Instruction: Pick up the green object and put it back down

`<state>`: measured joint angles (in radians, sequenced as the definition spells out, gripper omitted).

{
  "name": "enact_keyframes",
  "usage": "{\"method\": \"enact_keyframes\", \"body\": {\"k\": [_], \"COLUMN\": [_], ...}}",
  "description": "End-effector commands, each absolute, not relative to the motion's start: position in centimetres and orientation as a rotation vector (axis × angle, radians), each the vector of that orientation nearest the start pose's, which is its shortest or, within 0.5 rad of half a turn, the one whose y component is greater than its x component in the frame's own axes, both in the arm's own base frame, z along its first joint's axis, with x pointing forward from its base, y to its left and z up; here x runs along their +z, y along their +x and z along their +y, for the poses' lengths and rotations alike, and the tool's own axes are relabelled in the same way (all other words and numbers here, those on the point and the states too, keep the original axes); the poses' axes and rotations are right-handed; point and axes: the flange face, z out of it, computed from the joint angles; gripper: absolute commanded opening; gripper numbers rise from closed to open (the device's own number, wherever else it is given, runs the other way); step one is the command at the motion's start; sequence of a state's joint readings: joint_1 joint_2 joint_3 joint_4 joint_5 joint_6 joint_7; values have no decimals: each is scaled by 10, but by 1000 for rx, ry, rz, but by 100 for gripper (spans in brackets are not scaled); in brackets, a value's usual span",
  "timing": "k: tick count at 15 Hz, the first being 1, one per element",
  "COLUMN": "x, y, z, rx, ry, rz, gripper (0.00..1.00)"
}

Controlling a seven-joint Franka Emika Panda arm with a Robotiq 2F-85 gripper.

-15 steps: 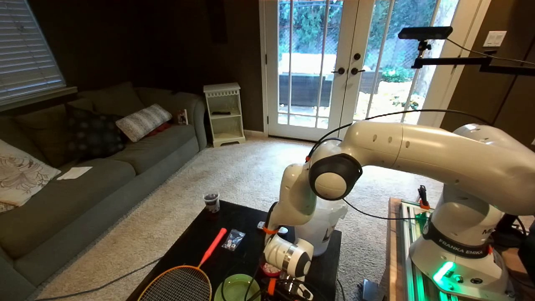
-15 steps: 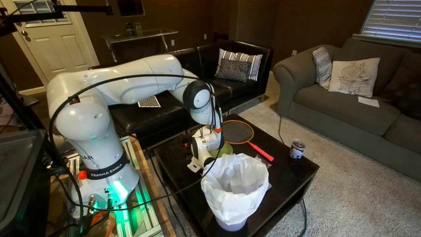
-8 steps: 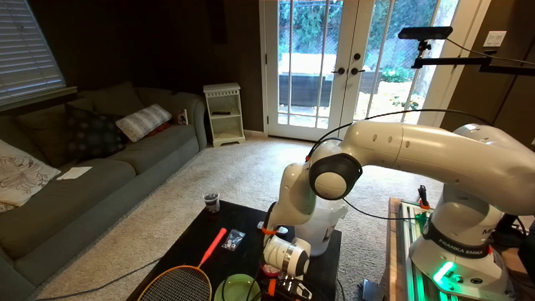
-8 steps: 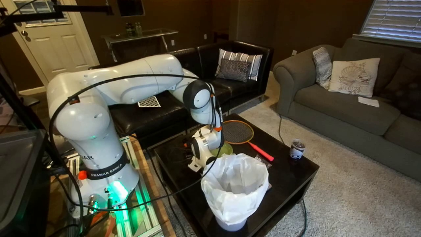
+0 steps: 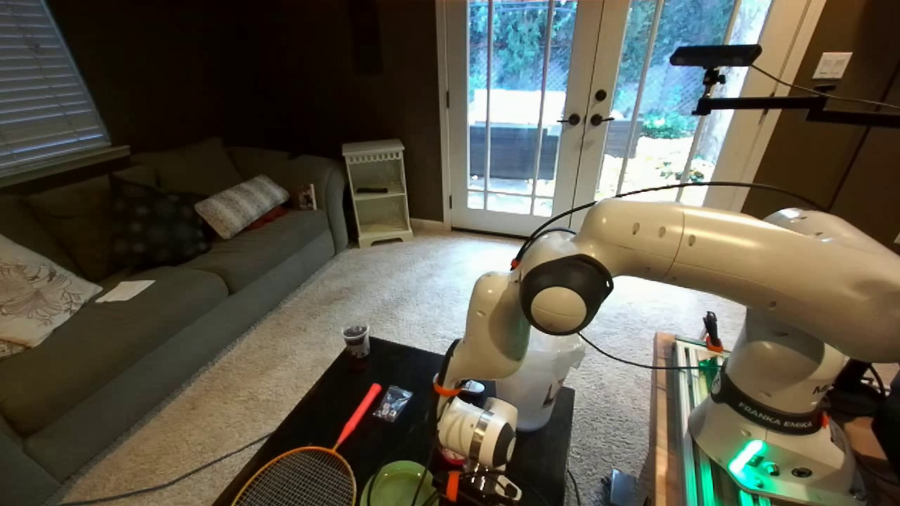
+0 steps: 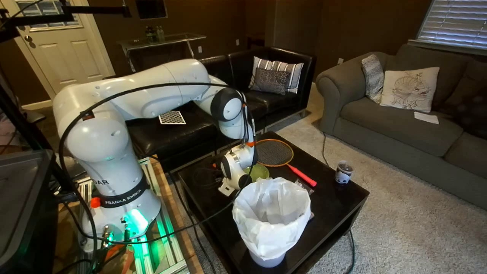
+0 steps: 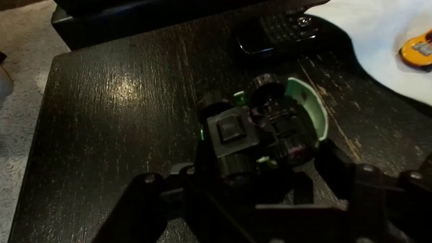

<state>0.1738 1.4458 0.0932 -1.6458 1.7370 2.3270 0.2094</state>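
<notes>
In the wrist view a green toy car (image 7: 263, 125) shows its dark underside and wheels, with green body edges at its sides. My gripper (image 7: 265, 150) has one finger at each side of the car, and both look in contact with it. The picture is dark there, so the fingertips show poorly. In an exterior view the gripper (image 5: 485, 485) is low over the black table (image 5: 415, 369) and partly cut off by the bottom edge. The car cannot be made out in either exterior view. Whether it touches the table is hard to tell.
A green bowl (image 5: 399, 485) and an orange racket (image 5: 302, 478) lie beside the gripper. A white lined bin (image 6: 272, 217) stands close to the arm. A cup (image 6: 344, 172) is at a table corner. A black phone (image 7: 276, 32) and an orange toy (image 7: 418, 50) show in the wrist view.
The arm and wrist have shifted a little toward the bowl side in an exterior view. The bowl, racket, bin and cup have not moved.
</notes>
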Motion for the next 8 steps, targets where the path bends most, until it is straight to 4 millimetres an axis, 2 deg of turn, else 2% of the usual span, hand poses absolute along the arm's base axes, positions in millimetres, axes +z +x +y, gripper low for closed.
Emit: {"method": "enact_keyframes", "body": {"k": [1, 8], "x": [-209, -170], "y": [413, 407], "z": [152, 175], "rx": [768, 520], "ry": [-1676, -1896], "rz": [1942, 2084], "gripper": [54, 54]}}
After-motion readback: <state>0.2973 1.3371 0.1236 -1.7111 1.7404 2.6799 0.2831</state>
